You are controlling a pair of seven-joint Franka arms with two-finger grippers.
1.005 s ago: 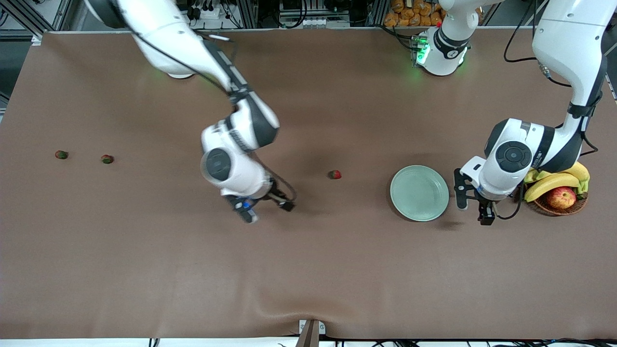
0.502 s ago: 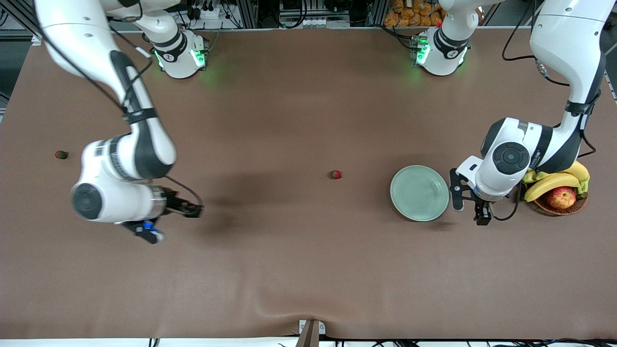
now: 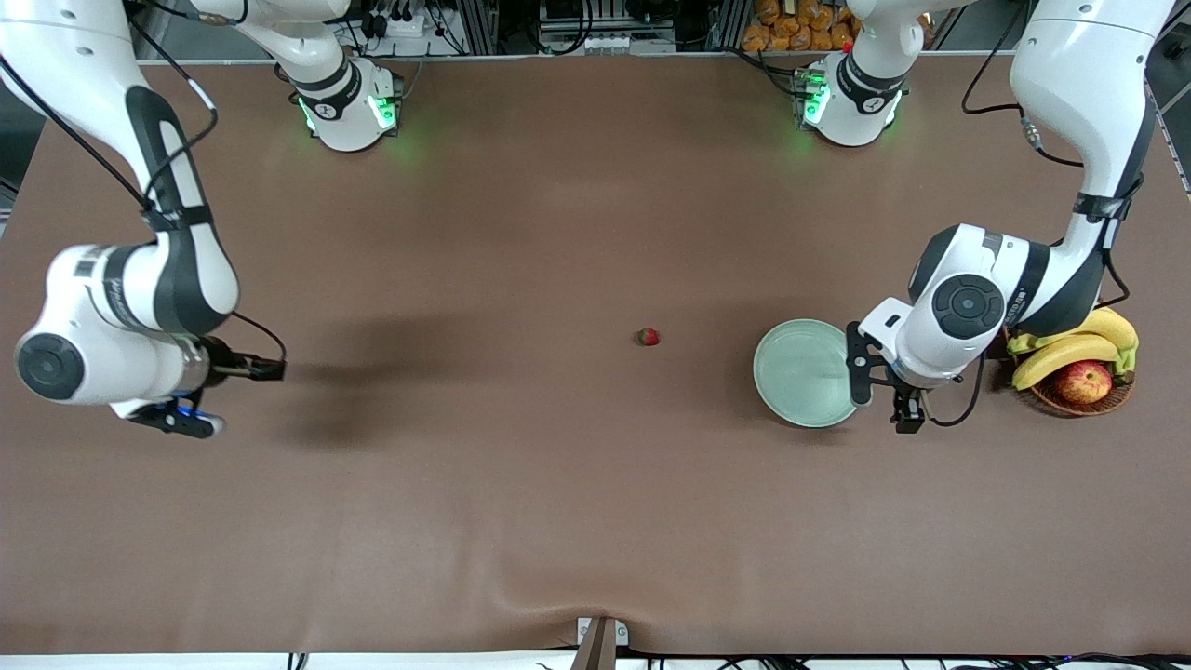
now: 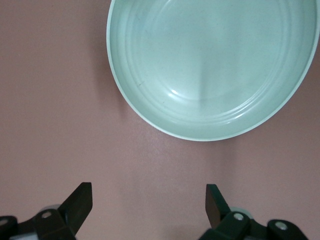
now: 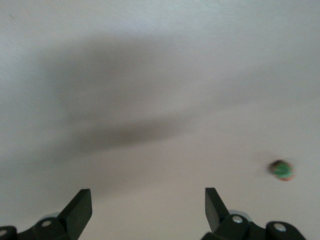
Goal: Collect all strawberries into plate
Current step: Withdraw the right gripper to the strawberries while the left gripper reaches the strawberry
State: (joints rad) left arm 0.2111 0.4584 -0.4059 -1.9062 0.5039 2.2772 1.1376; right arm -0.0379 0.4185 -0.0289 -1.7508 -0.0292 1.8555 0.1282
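Observation:
One strawberry [image 3: 648, 337], small and red with a green top, lies on the brown cloth mid-table, apart from the plate. The pale mint-green plate [image 3: 800, 372] sits toward the left arm's end and holds nothing. My left gripper [image 3: 881, 411] hangs open over the plate's rim on the basket side; in the left wrist view the plate [image 4: 150, 117] lies just ahead of the left gripper [image 4: 148, 200]. My right gripper [image 3: 237, 398] is open over bare cloth at the right arm's end. The right wrist view shows a blurred strawberry [image 5: 281, 170] off to the side of the right gripper [image 5: 148, 200].
A brown wicker basket [image 3: 1079, 398] with bananas [image 3: 1070, 349] and an apple [image 3: 1084, 380] stands close beside the left arm's wrist, at that end of the table. The right arm's wrist [image 3: 112, 326] covers part of the cloth at its own end.
The right arm has swung from mid-table to its own end and now covers the spot where two strawberries showed. The left gripper has shifted toward the plate, over its rim.

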